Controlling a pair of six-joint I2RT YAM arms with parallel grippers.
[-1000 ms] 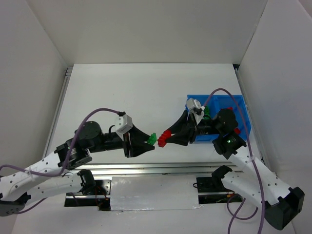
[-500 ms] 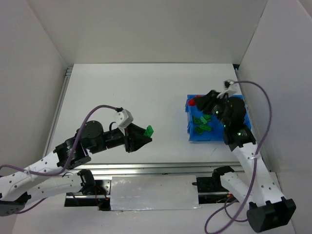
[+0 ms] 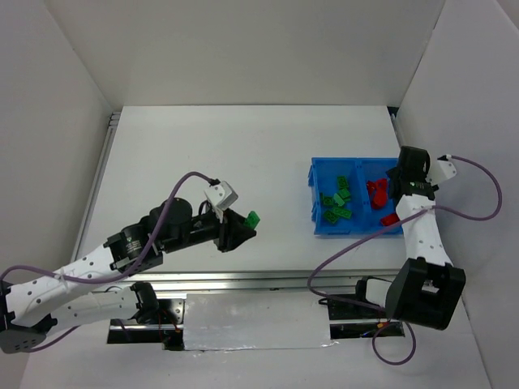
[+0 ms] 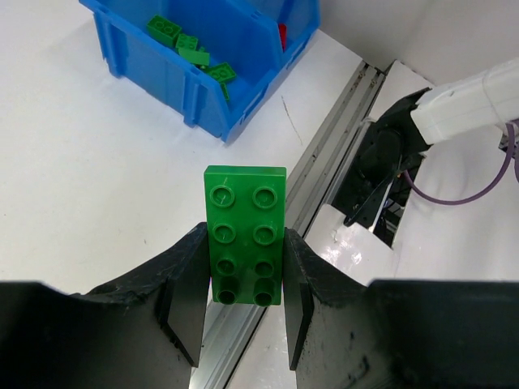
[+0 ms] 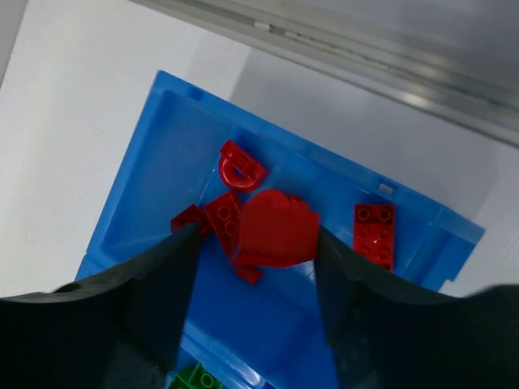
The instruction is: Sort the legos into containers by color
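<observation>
My left gripper (image 3: 246, 223) is shut on a green brick (image 3: 253, 218) and holds it above the table, left of the blue bin (image 3: 313, 174). In the left wrist view the brick (image 4: 245, 235) stands clamped between both jaws of the gripper (image 4: 243, 284). My right gripper (image 3: 395, 190) hangs over the bin's right compartment. Its jaws are apart (image 5: 255, 243), and a blurred red brick (image 5: 277, 228) sits loose between them with a gap on its left. Several red bricks (image 5: 375, 233) and a round red piece (image 5: 241, 168) lie below. Green bricks (image 3: 336, 203) fill the left compartment.
The bin (image 4: 162, 69) stands at the table's right, near the right wall. A metal rail (image 3: 243, 279) runs along the near table edge. White walls enclose the table on three sides. Purple cables loop off both arms.
The two grippers met mid-table with a joined red-green piece, then parted. The right arm carried the red brick to the bin's right compartment and opened. The left gripper kept the green brick.
</observation>
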